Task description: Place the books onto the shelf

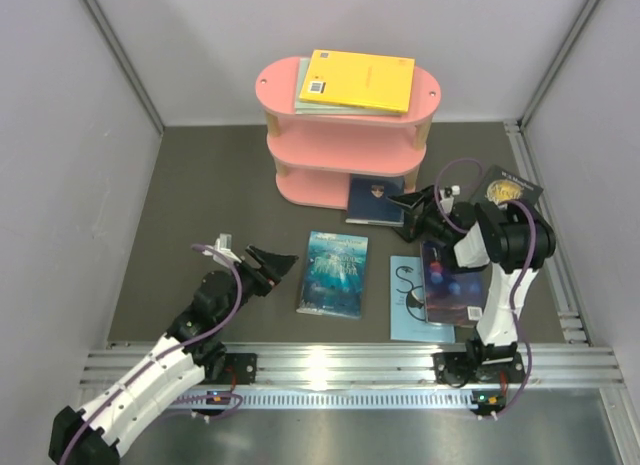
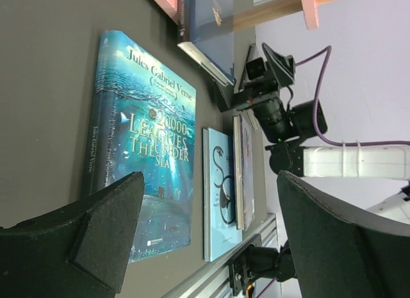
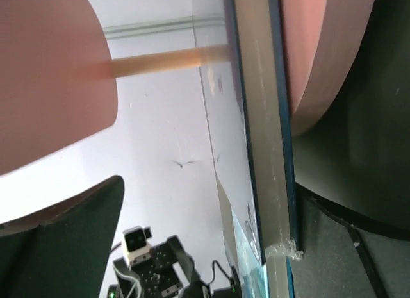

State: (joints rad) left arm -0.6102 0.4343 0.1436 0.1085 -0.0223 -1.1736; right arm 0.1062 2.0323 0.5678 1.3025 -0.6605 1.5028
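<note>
Right jaws spread at pink shelf (image 1: 340, 163), navy book (image 3: 266, 150) edge-on between them.
Left jaws spread; teal Verne book (image 2: 144, 150) flat on table (image 2: 45, 86) just ahead.

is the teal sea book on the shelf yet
No, the teal book lies flat on the table, in front of the pink shelf.

Dark grey matte tabletop (image 1: 200, 185) bore the pink three-tier oval shelf (image 1: 300, 188) at its far side. A teal paperback (image 1: 333, 273) lay flat near centre, with a light blue paperback (image 1: 403, 307) just beside it, rightward.
</note>
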